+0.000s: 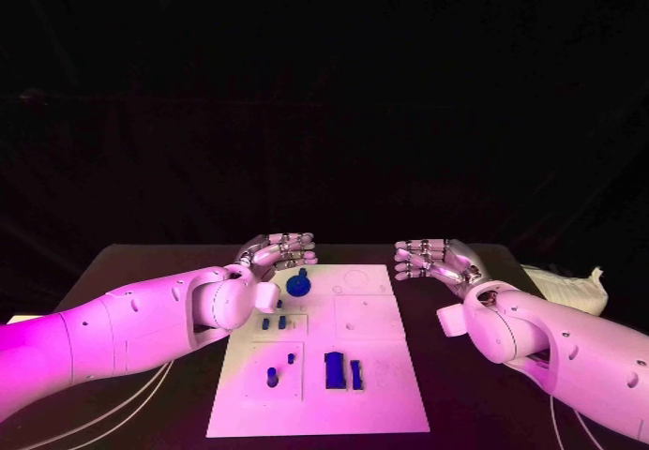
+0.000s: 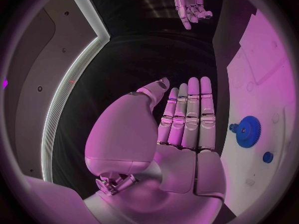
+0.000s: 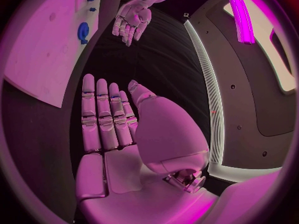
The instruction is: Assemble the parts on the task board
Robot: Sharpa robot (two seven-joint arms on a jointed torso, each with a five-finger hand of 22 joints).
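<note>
The white task board (image 1: 372, 375) lies in the middle of the black table. A blue gear (image 1: 297, 282) stands near its far left corner, also seen as the blue gear (image 2: 248, 132) and the blue gear (image 3: 83, 31). Several small blue parts lie on it: a tall block (image 1: 333, 368), a thin bar (image 1: 355, 374), a peg (image 1: 272, 377) and short pegs (image 1: 273, 322). My left hand (image 1: 278, 253) hovers at the board's far left edge, fingers straight and empty (image 2: 187, 117). My right hand (image 1: 435, 259) hovers just off the far right edge, fingers straight and holding nothing (image 3: 109, 117).
A crumpled white cloth or paper (image 1: 568, 288) lies at the table's right edge. White cables (image 1: 122, 403) run along the table at the near left. The board has several recessed square fields (image 1: 368, 319).
</note>
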